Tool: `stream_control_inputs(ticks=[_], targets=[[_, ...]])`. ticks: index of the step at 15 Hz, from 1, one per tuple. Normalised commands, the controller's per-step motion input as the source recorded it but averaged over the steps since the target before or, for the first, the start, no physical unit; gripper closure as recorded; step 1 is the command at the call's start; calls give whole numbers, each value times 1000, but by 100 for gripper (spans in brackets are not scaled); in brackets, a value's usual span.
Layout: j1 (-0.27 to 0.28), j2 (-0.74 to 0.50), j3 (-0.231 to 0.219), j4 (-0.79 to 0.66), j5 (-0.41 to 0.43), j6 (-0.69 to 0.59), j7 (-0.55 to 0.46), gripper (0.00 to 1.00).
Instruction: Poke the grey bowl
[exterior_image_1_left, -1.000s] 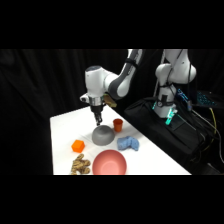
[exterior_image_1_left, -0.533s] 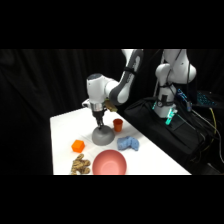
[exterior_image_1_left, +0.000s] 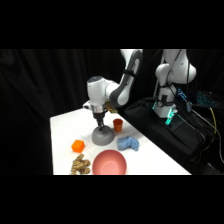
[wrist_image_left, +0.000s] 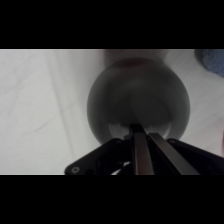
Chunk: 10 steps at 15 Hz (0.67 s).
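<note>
I see the pincer (exterior_image_1_left: 100, 126) pressed onto the grey bowl's (exterior_image_1_left: 103, 136) dome at lower-centre frame on the worktop (exterior_image_1_left: 62, 135) — its fingers (wrist_image_left: 141, 150) look drawn together, holding nothing — an orange cup (exterior_image_1_left: 118, 124) just right.

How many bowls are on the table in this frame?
2. The grey bowl sits dome-up mid-table, directly under the end effector. The pink bowl sits at the table's near edge, in front of it. None other shows.
</note>
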Motion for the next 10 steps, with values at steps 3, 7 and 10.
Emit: stream_control_inputs(ticks=[3,7,10], targets=[[-51,-195,39,-28,115,-109,-124,100],[-15,-363,-12,-12,47,-319,-74,100],[8,-329,-46,50,-51,-405,-8,100]])
